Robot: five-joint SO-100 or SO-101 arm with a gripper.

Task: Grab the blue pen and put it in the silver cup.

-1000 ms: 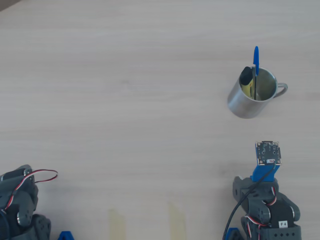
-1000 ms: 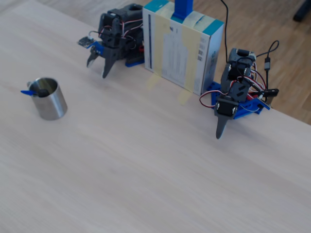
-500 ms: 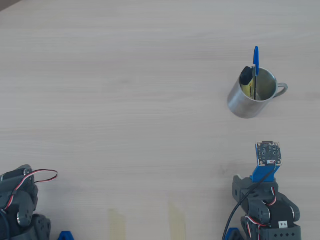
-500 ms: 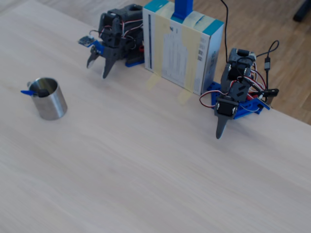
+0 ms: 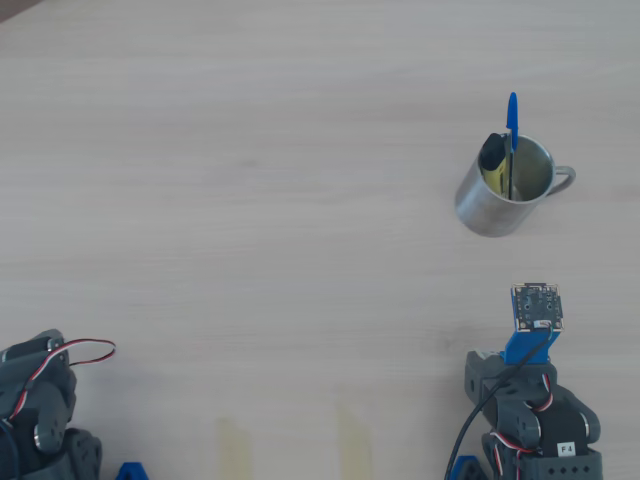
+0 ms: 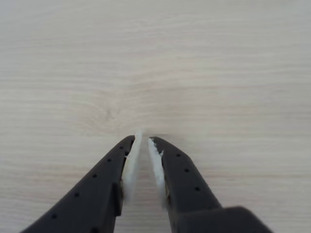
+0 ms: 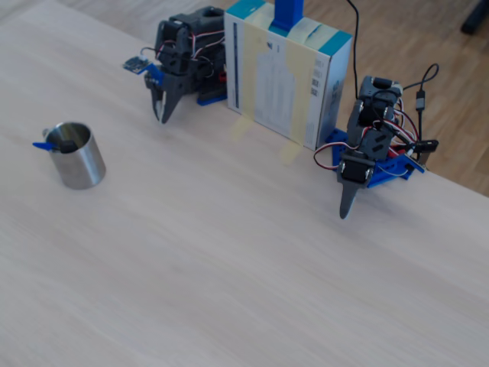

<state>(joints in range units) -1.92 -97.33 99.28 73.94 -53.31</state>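
One blue pen (image 5: 512, 125) is standing in the one silver cup (image 5: 497, 205), and most of its barrel is hiding behind the rim beside a yellow marker (image 5: 491, 157). In the wrist view I am seeing the gripper (image 6: 145, 141) nearly closed and holding nothing over bare table (image 6: 218, 73); the cup is sitting well apart from it, outside that view.
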